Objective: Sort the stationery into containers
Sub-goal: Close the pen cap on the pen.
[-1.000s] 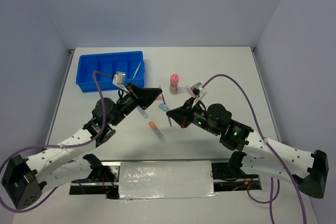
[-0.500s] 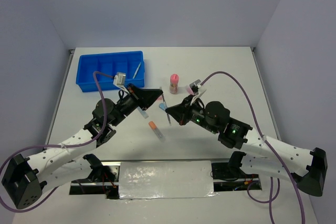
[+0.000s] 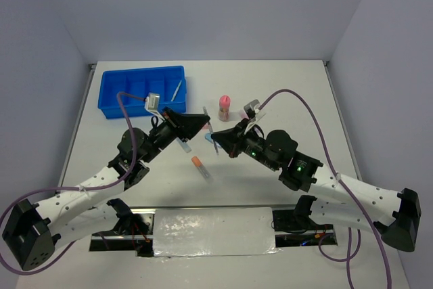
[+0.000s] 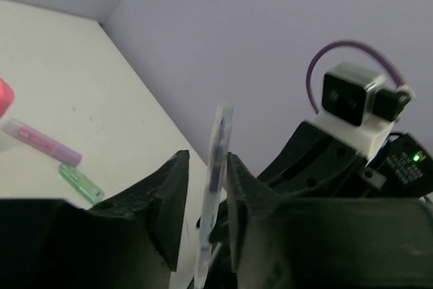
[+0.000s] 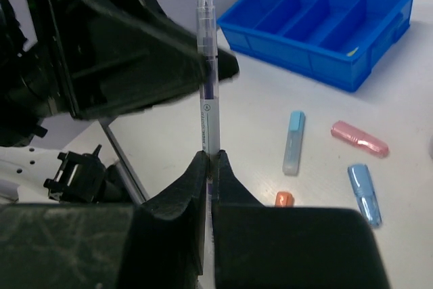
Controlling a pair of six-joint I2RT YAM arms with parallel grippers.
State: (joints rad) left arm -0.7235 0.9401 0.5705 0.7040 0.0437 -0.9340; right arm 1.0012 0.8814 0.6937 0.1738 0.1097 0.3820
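The right hand (image 5: 210, 162) clamps the upright clear pen (image 5: 206, 65) low, its top between parted fingers of the left hand (image 4: 205, 170).

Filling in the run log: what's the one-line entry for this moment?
phase: pen handover, mid-air | right gripper: shut on pen | left gripper: open around pen

Bright, even overhead light; soft shadows; wrist-view foregrounds dark, blurred.
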